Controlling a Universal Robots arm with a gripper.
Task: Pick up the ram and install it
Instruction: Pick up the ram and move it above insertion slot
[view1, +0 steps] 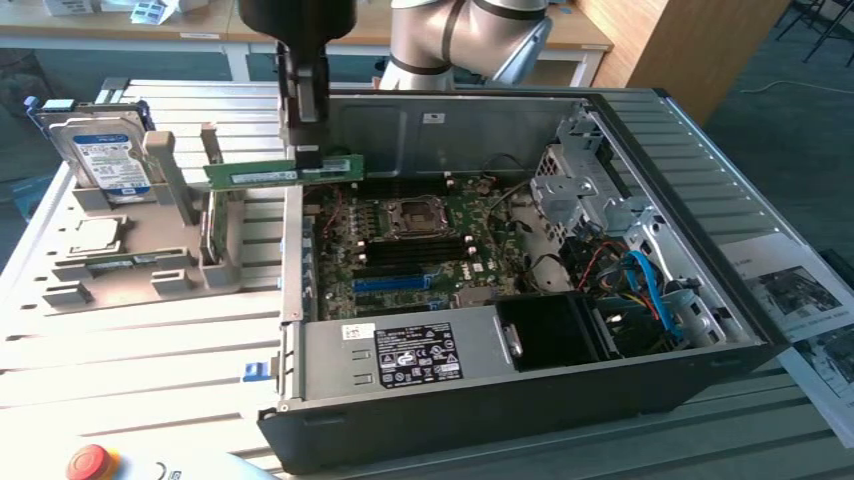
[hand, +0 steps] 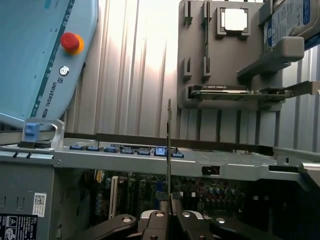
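Gripper (view1: 308, 155) was clamped on the ram (view1: 284, 173), with narrow dark metal fingers pinching its upper long edge towards the end nearer the case (view1: 534, 410). The ram was a thin, flat green board stick, held level and on edge, with a pale label strip along its face. Its chips were hard to make out in the exterior view. It hung in the air over the case's wall on the exterior view's left, just above the rim, between the grey holder (view1: 174, 270) and the open bay, touching neither. In the wrist view the ram (hand: 169, 145) was edge-on, just a thin dark line rising from the gripper (hand: 170, 202), so its faces were hidden there. The case was a black and bare sheet-metal box lying open side up. Inside were the green motherboard (view1: 414, 250) with a square socket frame, a boxy silver power supply (view1: 400, 355) with a black label, and blue cables (view1: 647, 285) at the exterior view's right. The slot area below the ram was partly blocked by the case wall. The holder was matte grey moulded plastic with upright tabs. It carried an upright silver hard drive (view1: 110, 160) with a blue label, a small square silver processor chip (view1: 96, 235) lying flat, and a dark card (hand: 220, 90) on edge whose print was too small to read. The table (view1: 134, 340) was ribbed pale metal. The red emergency stop button (view1: 90, 462) was cut off at the frame edge.
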